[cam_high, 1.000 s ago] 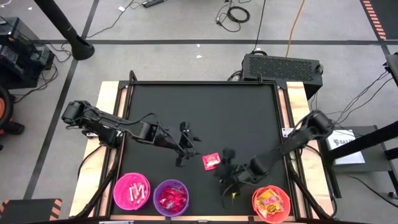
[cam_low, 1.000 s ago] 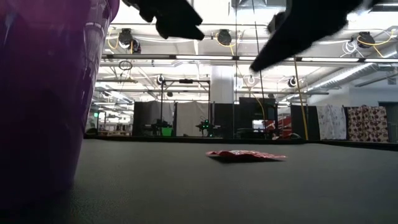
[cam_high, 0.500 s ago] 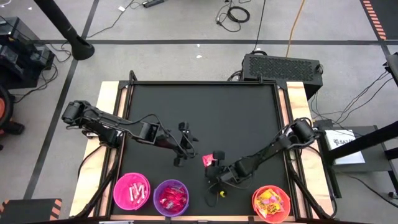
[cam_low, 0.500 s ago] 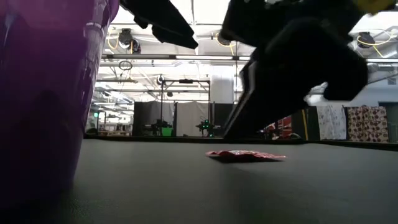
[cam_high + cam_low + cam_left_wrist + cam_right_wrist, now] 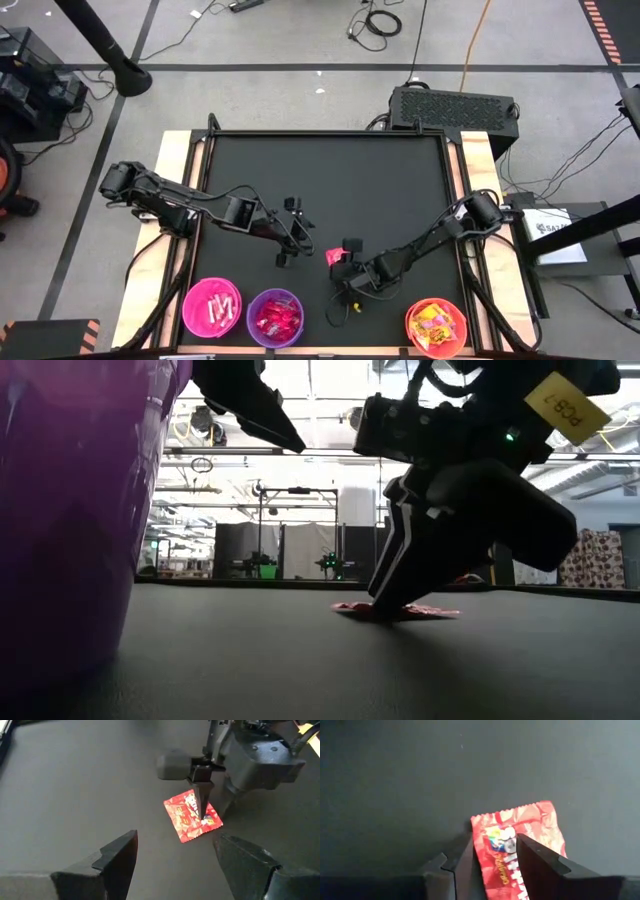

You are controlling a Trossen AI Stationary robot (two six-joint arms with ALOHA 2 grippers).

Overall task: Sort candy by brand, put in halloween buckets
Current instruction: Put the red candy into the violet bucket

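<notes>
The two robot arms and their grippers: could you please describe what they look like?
Both are dark, slim jointed arms with black cables along them. The left gripper has two broad, wedge-shaped dark grey fingers. The right gripper sits on a blocky grey housing, with narrow tapering fingers; the low view shows a yellow tag with dark lettering and a small green light on it.

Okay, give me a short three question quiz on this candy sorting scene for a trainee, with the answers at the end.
1. True or false: the right gripper is down at the red candy packet on the mat.
2. Which bucket holds red packets: A) hot pink bucket, B) purple bucket, C) orange-red bucket?
3. Fill in: the left gripper hangs above the mat with its fingers ____.

Key: 1 true. 2 B. 3 open.
</notes>
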